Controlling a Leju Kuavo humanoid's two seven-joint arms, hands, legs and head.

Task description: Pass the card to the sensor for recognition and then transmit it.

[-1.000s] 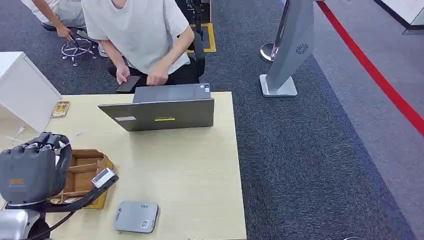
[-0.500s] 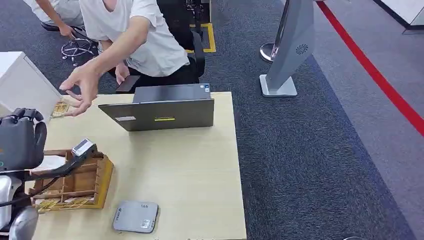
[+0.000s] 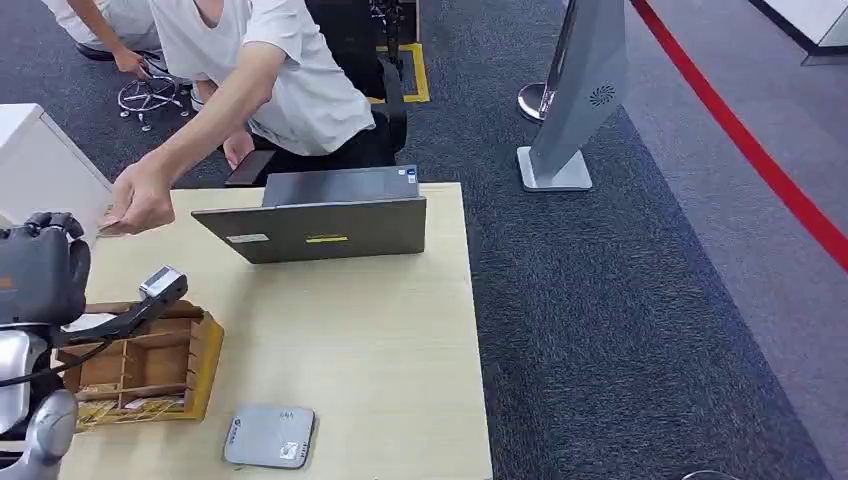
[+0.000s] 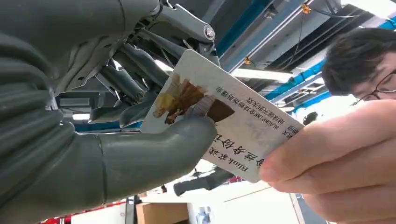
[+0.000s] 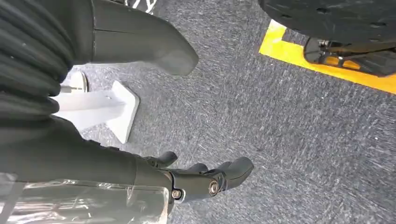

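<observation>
Left hand: the left hand (image 4: 93, 121) is raised at the table's left edge, thumb pressed on the printed face of the card (image 4: 219, 116), darker fingers behind it; card pinched between them. In the head view the left hand (image 3: 38, 278) is a grey block at the picture's left edge.
Card: white, with a brown picture and black printed text, held in the air, tilted. Its far end is between the fingertips of a person's hand (image 4: 336, 163), so both hands touch it at once.
Right hand: the right hand (image 5: 187, 179) hangs over grey carpet, holding nothing; thumb apart from the loosely bent fingers.
Person: seated behind the table in a white T-shirt, one arm stretched out, person's hand (image 3: 138, 200) just beside the robot's left hand.
Sensor: grey flat card reader (image 3: 269, 437) lies on the table's near edge, well apart from the card.
Box: wooden compartment box (image 3: 140, 365) sits just left of the reader, below the left arm.
Laptop: grey laptop (image 3: 320, 220) open at the far edge, lid's back facing the robot.
Table: light wooden table (image 3: 380, 340).
Floor: dark grey carpet with a red line (image 3: 740, 140); a grey floor stand (image 3: 585, 90) beyond the table.
</observation>
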